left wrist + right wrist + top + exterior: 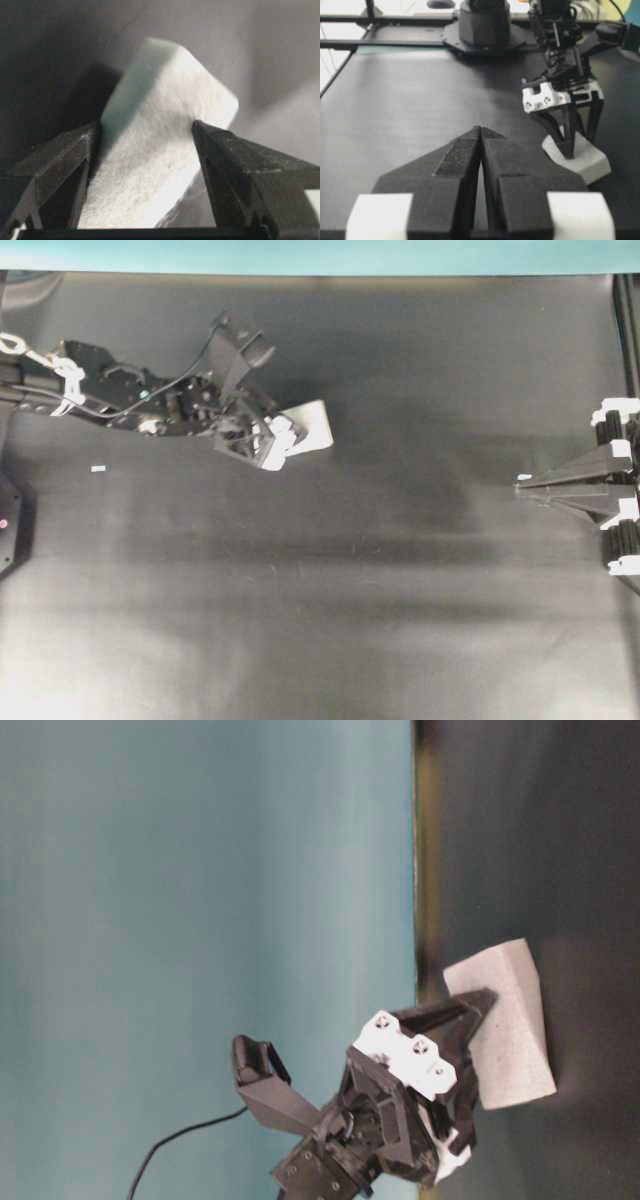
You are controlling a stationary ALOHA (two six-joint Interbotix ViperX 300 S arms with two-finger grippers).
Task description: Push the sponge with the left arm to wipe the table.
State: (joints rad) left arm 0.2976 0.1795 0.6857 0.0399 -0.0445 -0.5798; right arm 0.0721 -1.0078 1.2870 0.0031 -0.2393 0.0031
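Note:
The white foam sponge (316, 426) (512, 1020) (160, 135) (587, 164) lies flat on the black table (400, 590), left of centre near the back. The left arm (130, 390) reaches in from the left. Its gripper (290, 437) (145, 127) (580, 142) is open, jaws spread wide, with the fingertips (567, 150) on either side of the sponge's near end. The rest of the sponge sticks out beyond them. My right gripper (520, 487) (481, 127) is shut to a point at the right edge, far from the sponge and holding nothing.
A teal strip (320, 255) runs along the table's far edge. A tiny white speck (98, 468) lies on the table beside the left arm. The right gripper (622, 490) sits at the right edge.

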